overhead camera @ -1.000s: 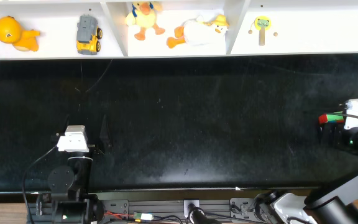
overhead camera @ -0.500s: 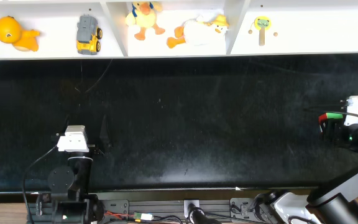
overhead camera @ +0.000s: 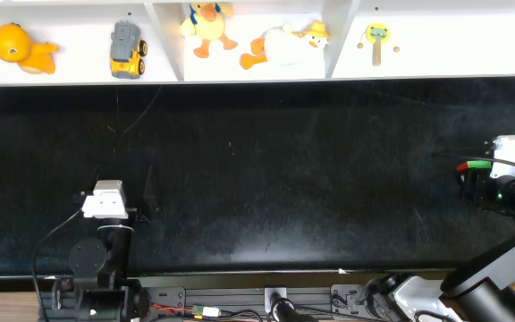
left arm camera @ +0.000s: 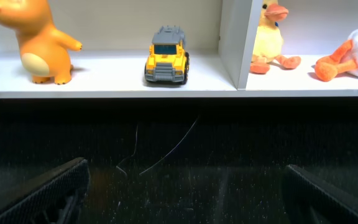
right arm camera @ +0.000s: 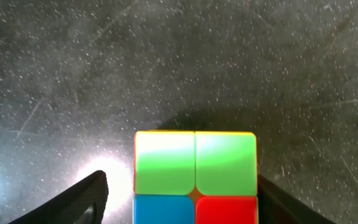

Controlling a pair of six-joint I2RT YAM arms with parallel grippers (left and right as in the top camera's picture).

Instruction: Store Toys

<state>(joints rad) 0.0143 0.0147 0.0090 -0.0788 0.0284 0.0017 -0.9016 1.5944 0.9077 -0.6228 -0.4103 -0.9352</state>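
A multicoloured cube (right arm camera: pixel 194 171), green on its upper face with blue and red tiles below, sits between the fingers of my right gripper (right arm camera: pixel 182 183), which is closing on it just above the black tabletop. In the top view the cube (overhead camera: pixel 474 165) and right gripper (overhead camera: pixel 481 182) are at the far right edge of the table. My left gripper (left arm camera: pixel 185 199) stands open with nothing in it, low over the table at the front left (overhead camera: pixel 148 192), facing the shelf.
A white shelf (overhead camera: pixel 257 73) runs along the back. It holds an orange figure (overhead camera: pixel 21 46), a yellow truck (overhead camera: pixel 126 49), a yellow duck plush (overhead camera: pixel 208 27), a white duck plush (overhead camera: pixel 284 45) and a small green-headed toy (overhead camera: pixel 377 38). The black table (overhead camera: pixel 284 170) lies between.
My right gripper has drifted slightly toward the back with the cube, which now shows more edge-on from above. The left arm has not moved.
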